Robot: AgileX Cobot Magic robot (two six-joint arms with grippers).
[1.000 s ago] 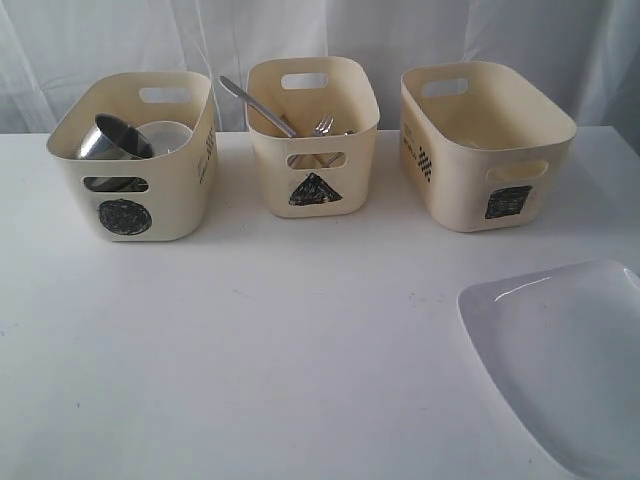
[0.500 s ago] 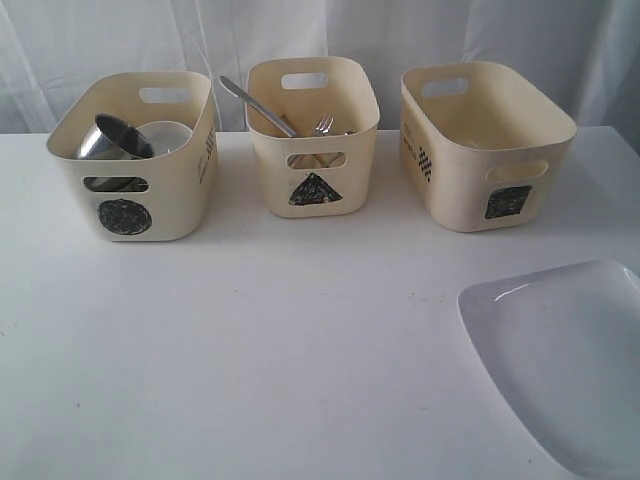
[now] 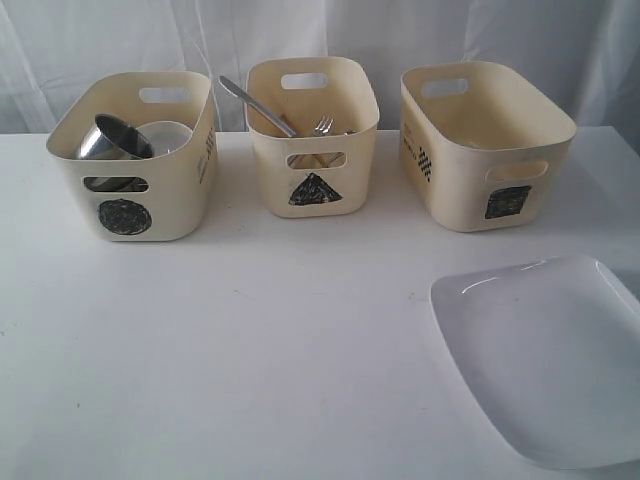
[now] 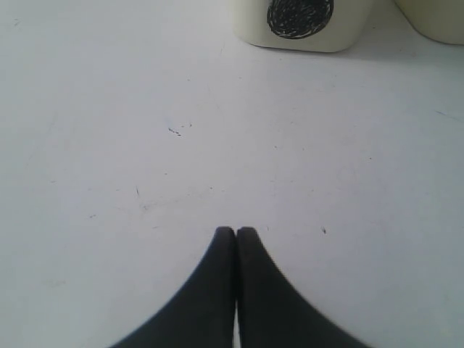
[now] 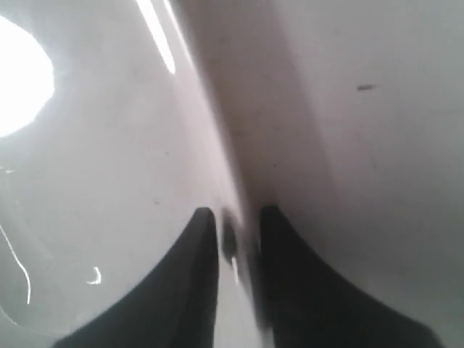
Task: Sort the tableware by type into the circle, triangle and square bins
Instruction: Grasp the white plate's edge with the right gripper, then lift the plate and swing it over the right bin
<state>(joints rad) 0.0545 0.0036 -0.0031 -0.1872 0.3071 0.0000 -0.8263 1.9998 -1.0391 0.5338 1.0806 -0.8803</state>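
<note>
The large white rounded-square plate is at the table's near right. In the right wrist view my right gripper is shut on the rim of the plate, one finger on each side of it. My left gripper is shut on nothing over bare table, short of the circle bin. The circle bin holds a steel mug and a white bowl. In the triangle bin lie a fork and a long steel handle. Neither gripper shows in the exterior view.
The square bin stands at the back right, and I see nothing in it. White curtains hang behind the bins. The white table spreads in front of the three bins. The edge of a second bin shows in the left wrist view.
The plate has slid to the left, farther onto the table, held by my right gripper. The bins and what lies in them have not moved.
</note>
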